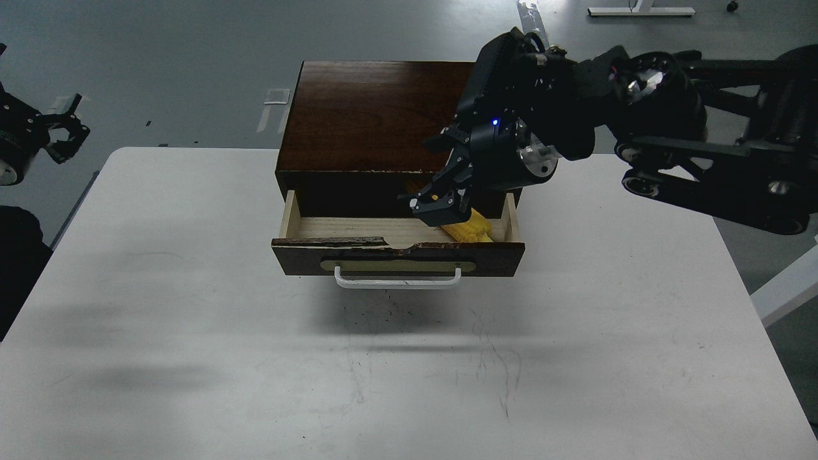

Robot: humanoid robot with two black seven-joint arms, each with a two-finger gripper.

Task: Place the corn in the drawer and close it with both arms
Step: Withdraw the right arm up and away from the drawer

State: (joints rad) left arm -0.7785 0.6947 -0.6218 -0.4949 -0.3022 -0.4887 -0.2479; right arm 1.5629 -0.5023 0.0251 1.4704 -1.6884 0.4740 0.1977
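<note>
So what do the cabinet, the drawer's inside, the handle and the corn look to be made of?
Cabinet: dark, glossy varnished wood or veneer, with grain and glare on top. Drawer: pale unfinished wood inside; its chipped top edge suggests veneer. Handle: a smooth white bar, metal or plastic, on a beige plate. Corn: evenly bright yellow, probably plastic.

so the whole setup sits on a white table (192,287), pretty scuffed, with faint scratch marks and a few dark specks near the middle of the near half. only one thing stands directly on it: a dark brown wooden cabinet (370,115) at the far edge, about centered left to right. its drawer (396,255) is pulled out toward the near side and hangs just over the tabletop, throwing a soft shadow under the white handle. beyond the table it's grey floor (160,51).
</note>
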